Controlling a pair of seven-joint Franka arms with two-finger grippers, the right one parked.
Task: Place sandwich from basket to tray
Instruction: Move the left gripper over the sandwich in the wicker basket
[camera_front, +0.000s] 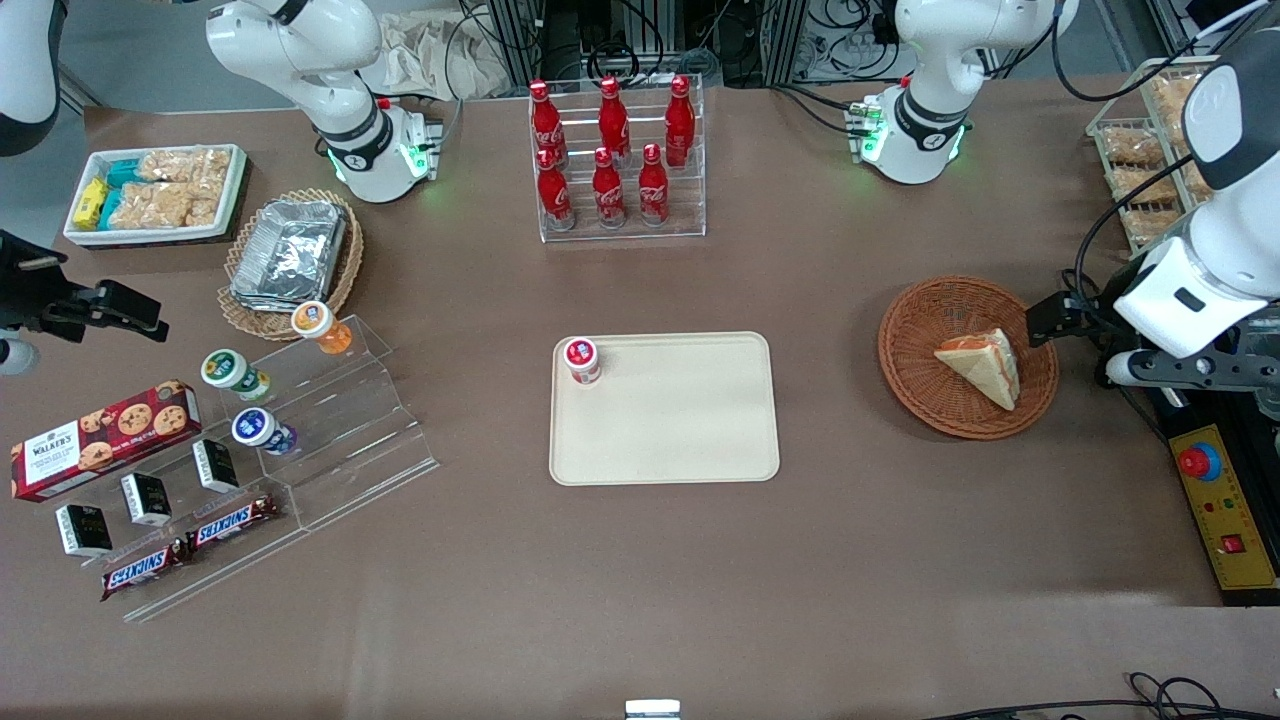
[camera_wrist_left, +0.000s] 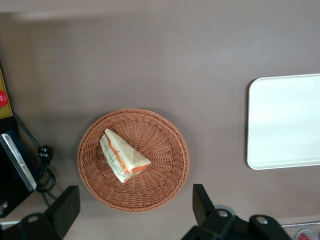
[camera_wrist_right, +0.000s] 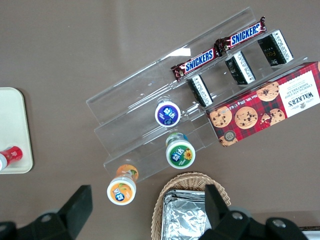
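Currently your gripper (camera_wrist_left: 135, 212) hangs above the table at the working arm's end, just beside the basket (camera_front: 910, 375) and clear of it; its two dark fingers (camera_wrist_left: 65, 209) are spread wide, wider than the sandwich, and they hold nothing. Next item out: the round reddish-brown wicker basket (camera_wrist_left: 165, 185), resting on the brown table (camera_front: 640, 580). Contents: one sandwich (camera_front: 985, 365), a pale triangular wedge lying on its side, orange-red and green filling showing along one edge (camera_wrist_left: 124, 159), untouched by the fingers. Further toward the table's middle, well apart from the basket: the cream tray (camera_front: 690, 430), flat, rounded corners, low rim (camera_wrist_left: 252, 125). On the tray's corner farthest from the basket: one small red-lidded cup (camera_front: 582, 360), upright. Farther from the front camera than the tray: a clear rack of red cola bottles (camera_front: 612, 160), standing in two rows.
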